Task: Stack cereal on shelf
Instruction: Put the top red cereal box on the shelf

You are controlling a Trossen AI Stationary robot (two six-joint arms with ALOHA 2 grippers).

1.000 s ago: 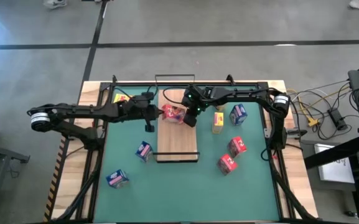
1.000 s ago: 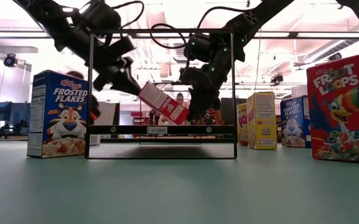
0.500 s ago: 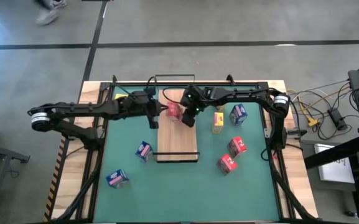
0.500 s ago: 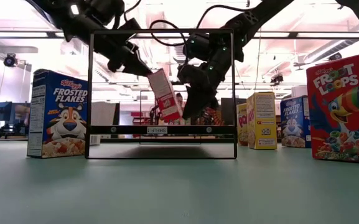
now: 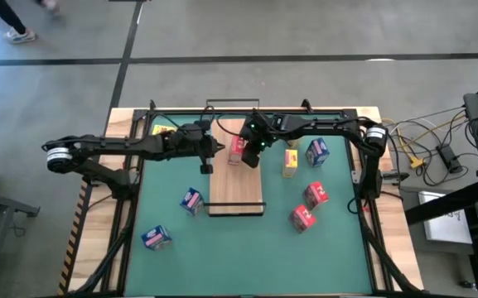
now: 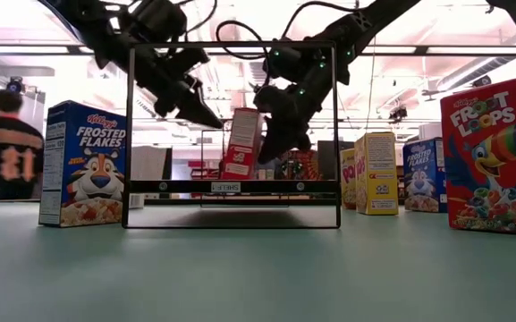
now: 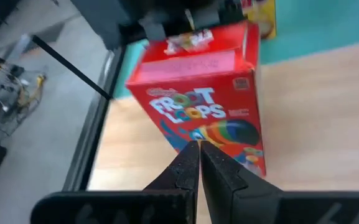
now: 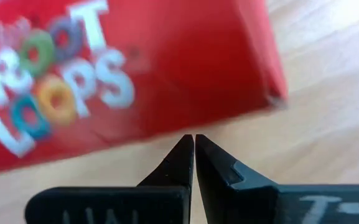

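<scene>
Red box: stands near upright on the shelf, toward its far end, with a slight lean in the low view. Red box shows its printed face to the left wrist camera.
Left gripper: beside the box on its left, fingers pressed together, holding nothing. Contact with the box cannot be told.
Right gripper: just beside the box on its right, fingers likewise closed and empty. In its wrist view the tips sit close under the box's lower edge.
Handling, judged: thin cardboard, light, fairly stiff at the edges, soft across the broad faces. The glossy print is likely slippery. It would tip easily from a side nudge while standing on its narrow base.
Hold point, judged: across the two narrow sides near mid-height, with moderate squeeze to avoid denting.
Other cereal: a yellow box and a blue box stand on the mat right of the shelf; two more red boxes lie nearer.
Risk, judged: closed fingers can only push, so the box may topple.
</scene>
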